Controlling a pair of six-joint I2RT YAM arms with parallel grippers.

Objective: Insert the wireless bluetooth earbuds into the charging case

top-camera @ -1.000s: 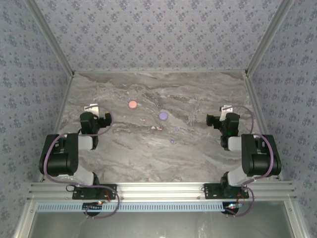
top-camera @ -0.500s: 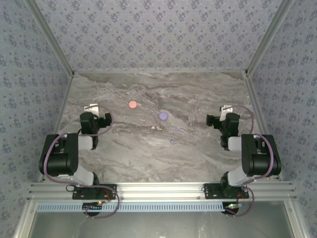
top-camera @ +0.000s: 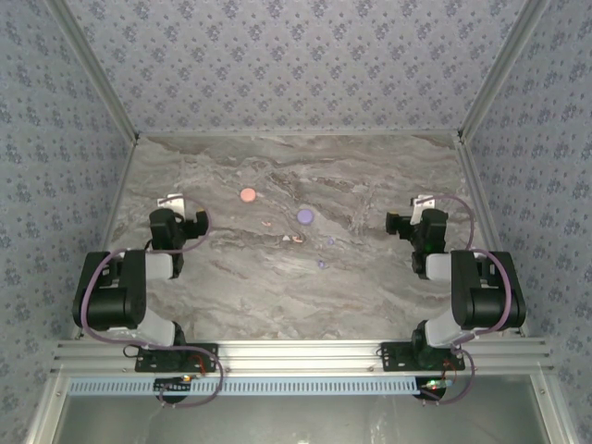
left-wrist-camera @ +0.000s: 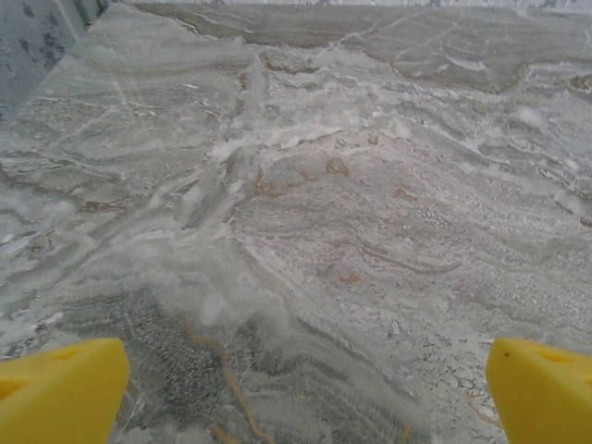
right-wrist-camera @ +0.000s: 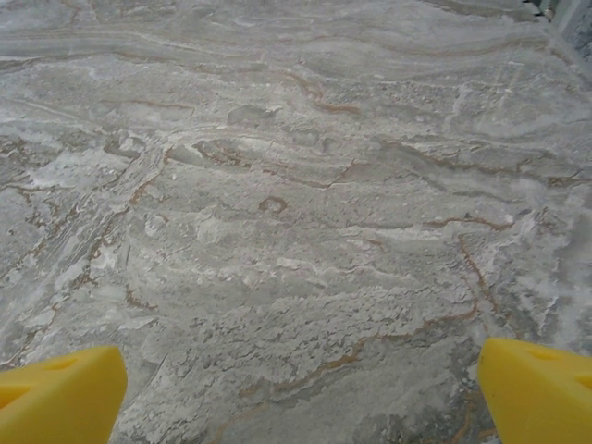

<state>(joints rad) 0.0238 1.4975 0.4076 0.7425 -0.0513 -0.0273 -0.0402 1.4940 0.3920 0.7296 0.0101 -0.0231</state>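
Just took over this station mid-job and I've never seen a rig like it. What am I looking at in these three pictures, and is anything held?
The overhead picture looks down from behind two black robot arms, the left arm and the right arm, bolted at the near edge of a marble-patterned table. The other two pictures come from a camera on each wrist. The yellow tips in their bottom corners belong to the left pincer and the right pincer, both wide open over bare table, holding nothing. Between the arms lie a round pink case, a round purple case, and tiny earbuds loose beside them: pinkish earbuds and lilac earbuds.
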